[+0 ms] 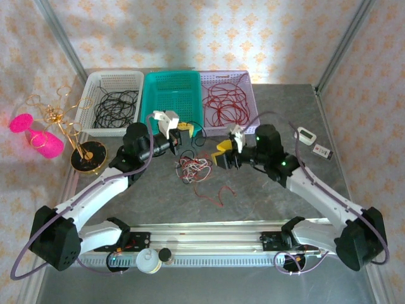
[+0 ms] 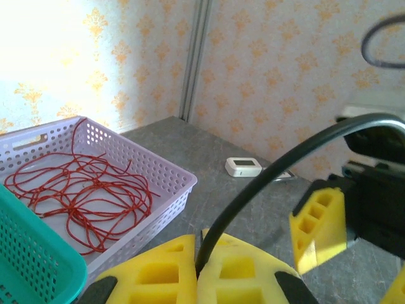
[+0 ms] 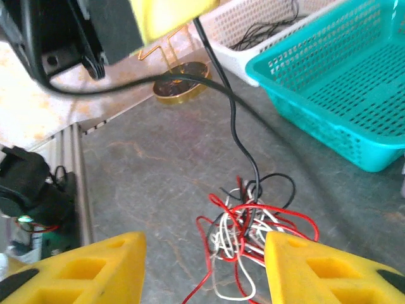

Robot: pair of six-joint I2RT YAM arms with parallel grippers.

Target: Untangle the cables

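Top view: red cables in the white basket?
No, the white basket holds black cables; the red cables lie in the lilac basket.

Cream wallpaper (image 1: 190,31) with orange floral motif across top of frame. Grey metal posts slant inward, one upper left (image 1: 60,38), one upper right (image 1: 347,41). Dark grey marbled table (image 1: 266,196) fills centre to bottom. In left wrist view, bright light patch (image 2: 38,44) washes out wall, upper left.
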